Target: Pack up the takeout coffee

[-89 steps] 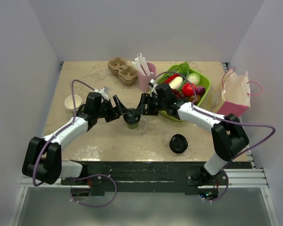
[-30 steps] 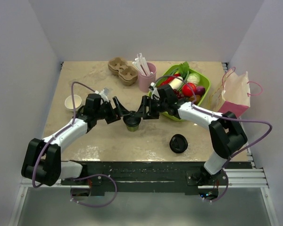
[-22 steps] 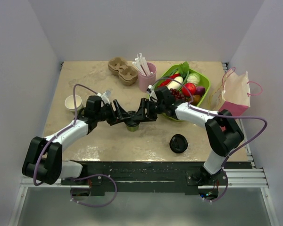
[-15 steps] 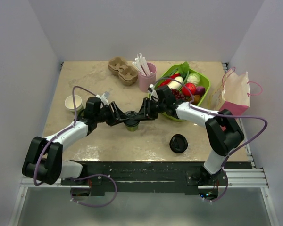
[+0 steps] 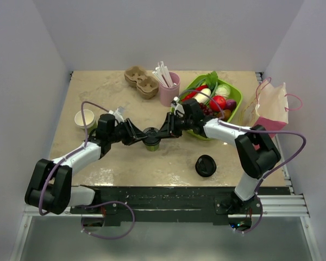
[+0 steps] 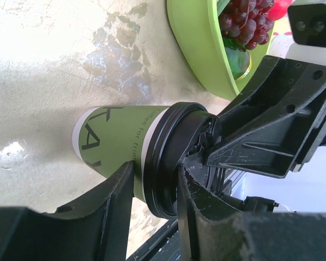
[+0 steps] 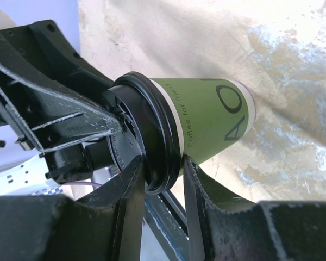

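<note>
- Nearest in, right of centre: a loose round black plastic lid (image 5: pixel 205 165) lies flat on the mottled beige tabletop (image 5: pixel 125 166), well apart from everything else.
- Mid-table, the takeout coffee (image 5: pixel 151 138), a small olive-green paper cup capped with a round black plastic lid, stands upright between the two arms.
- The left gripper (image 5: pixel 139 136) reaches in from the left, its black fingers (image 6: pixel 114 206) pinched on the lid's rim. One presses the green wall just under the rim, the other the lid's top edge.
- The right gripper (image 5: pixel 163 132) reaches in from the right and is clamped on that same rim, fingers (image 7: pixel 125 201) either side of the black edge.
- The two grippers sit almost nose to nose over the lid.
- Out left, a lidless green paper cup with a white inside (image 5: pixel 85 118) stands alone.
- Out right, a pink paper bag with loop handles (image 5: pixel 271 111) stands upright.
- Beyond the right arm sits a lime-green plastic bowl (image 5: pixel 237 109) heaped with fruit and vegetables.
- Farther back stands a pink cup of white straws (image 5: pixel 169 89), with a brown cardboard cup carrier (image 5: pixel 142 81) just to its left.
</note>
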